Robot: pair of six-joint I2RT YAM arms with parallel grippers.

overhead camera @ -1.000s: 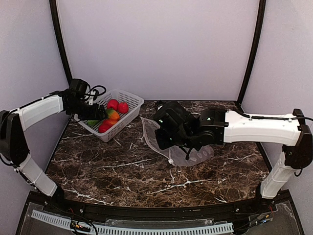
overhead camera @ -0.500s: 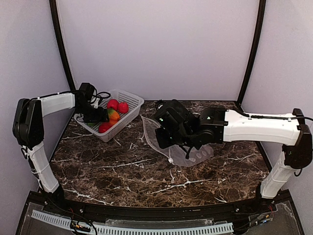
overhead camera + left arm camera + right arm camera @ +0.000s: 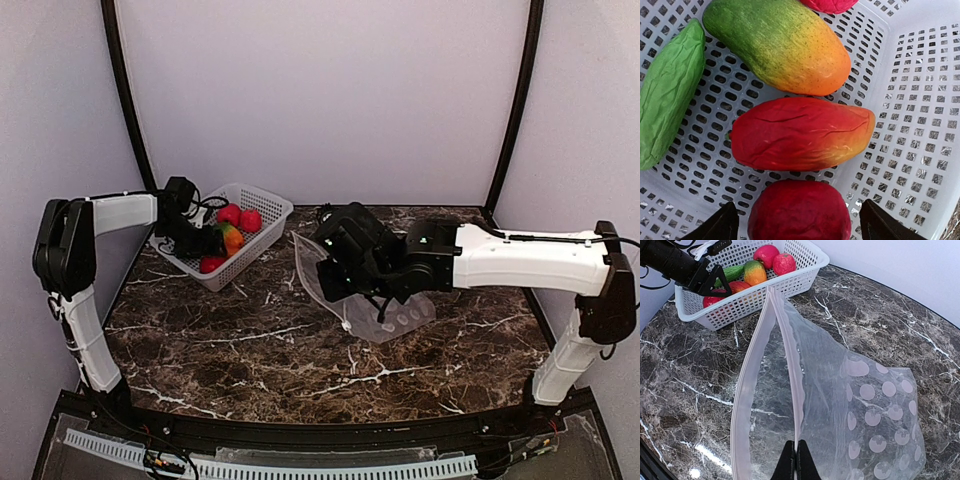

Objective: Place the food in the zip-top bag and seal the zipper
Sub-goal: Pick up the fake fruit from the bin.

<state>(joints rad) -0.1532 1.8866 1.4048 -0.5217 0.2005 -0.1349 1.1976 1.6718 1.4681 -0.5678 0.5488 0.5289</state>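
Now your left gripper (image 3: 799, 231) has dropped into the white lattice basket (image 3: 920, 100) at the table's 10 o'clock — fingers apart, straddling the round red fruit (image 3: 799, 205). Your right gripper (image 3: 795, 460) stays pinched on the zipper (image 3: 752, 370) of the zip-top bag (image 3: 860, 405), holding its mouth open mid-table — the first pick looks ready.

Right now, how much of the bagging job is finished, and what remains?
Done: nothing packed; the zip-top bag is empty, its zipper open. In hand: the right gripper pinches the bag's edge, and the left gripper hangs open over a red round piece in the basket. Left: move all the food into the bag, then seal it.
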